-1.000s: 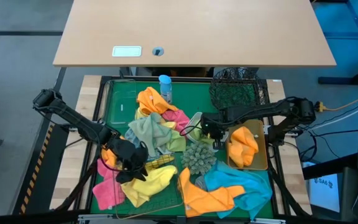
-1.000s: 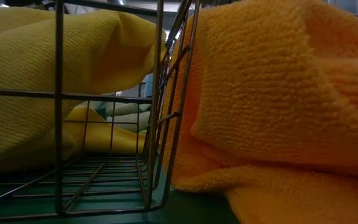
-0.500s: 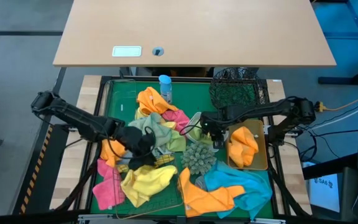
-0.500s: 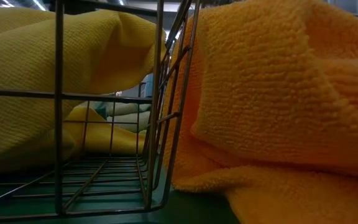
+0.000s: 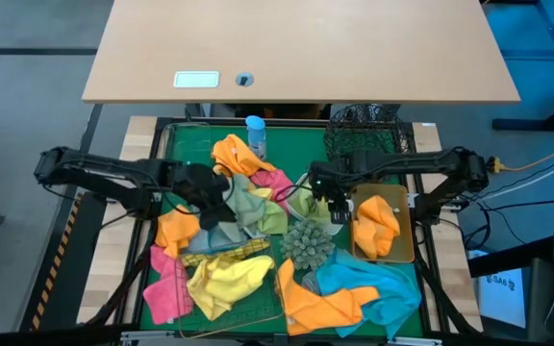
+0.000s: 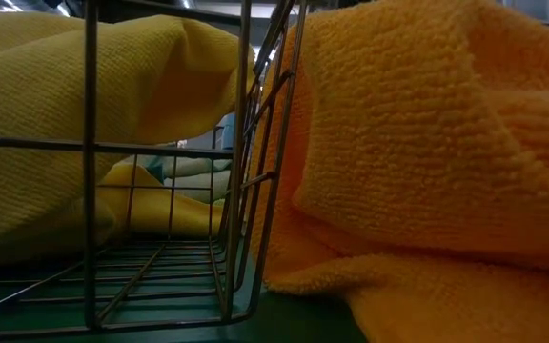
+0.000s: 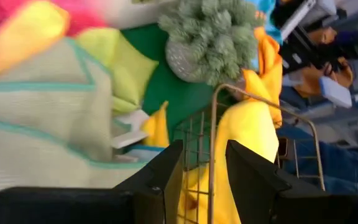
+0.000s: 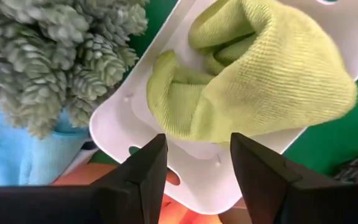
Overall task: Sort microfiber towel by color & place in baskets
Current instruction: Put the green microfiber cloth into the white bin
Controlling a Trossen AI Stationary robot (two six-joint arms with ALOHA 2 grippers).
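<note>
Meanwhile the biggest change belongs to the left arm: a second ago its hand was low at the left of the high view, beside the yellow towel (image 5: pixel 227 280) draped on the square gold wire basket (image 5: pixel 221 254); now the left hand (image 5: pixel 212 199) sits higher and nearer the centre, over the pale grey-green towel (image 5: pixel 240 204) in the middle heap. Its fingers (image 7: pixel 160 180) stand apart with nothing between them, so it looks to have left the yellow towel at the gold basket and to be reaching for the next cloth.

The right arm has shifted far less. The right hand (image 5: pixel 323 197) has crept slightly up the frame, right of centre, and hovers over the white rectangular tray (image 8: pixel 319 127), which holds a lime green towel (image 8: pixel 253 71). Its fingers are parted and empty too, which suggests that towel is already delivered.

Otherwise the worktop (image 5: pixel 330 137) reads unchanged: an orange towel (image 5: pixel 377 224) lies in the tan rectangular tray (image 5: pixel 404 252) at right, the round black wire-mesh basket (image 5: pixel 364 130) stands above it, and orange, pink and blue towels remain loose around the spiky green ball (image 5: pixel 305 243), so much sorting is left.
</note>
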